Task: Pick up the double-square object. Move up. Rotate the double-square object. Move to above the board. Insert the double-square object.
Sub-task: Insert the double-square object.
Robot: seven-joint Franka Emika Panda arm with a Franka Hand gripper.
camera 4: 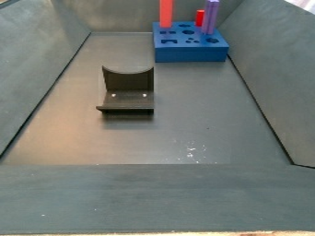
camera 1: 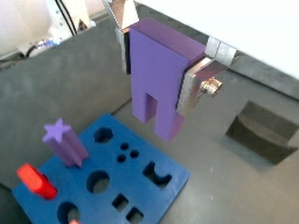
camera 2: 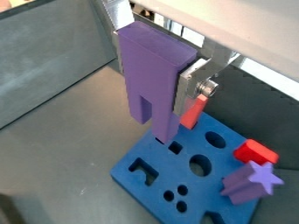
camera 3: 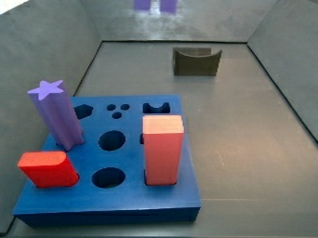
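My gripper (camera 1: 156, 87) is shut on the double-square object (camera 1: 162, 52), a tall lilac block with its two prongs pointing down. Both wrist views show the grip, with a silver finger (camera 2: 191, 89) on each narrow side of the block (camera 2: 149, 66). The block hangs high above the floor, near the edge of the blue board (camera 1: 140, 179). In a side view only its prongs (camera 3: 155, 6) show at the top edge, behind the board (camera 3: 125, 191). The board also shows in the other wrist view (camera 2: 152, 175) and far off in a side view (camera 4: 185, 51).
On the board stand a purple star-topped column (camera 3: 52, 116), a low red block (camera 3: 47, 167) and a tall red block (camera 3: 163, 149). The dark fixture (camera 4: 125, 92) (camera 3: 195, 60) stands on the grey floor away from the board. Grey walls enclose the floor.
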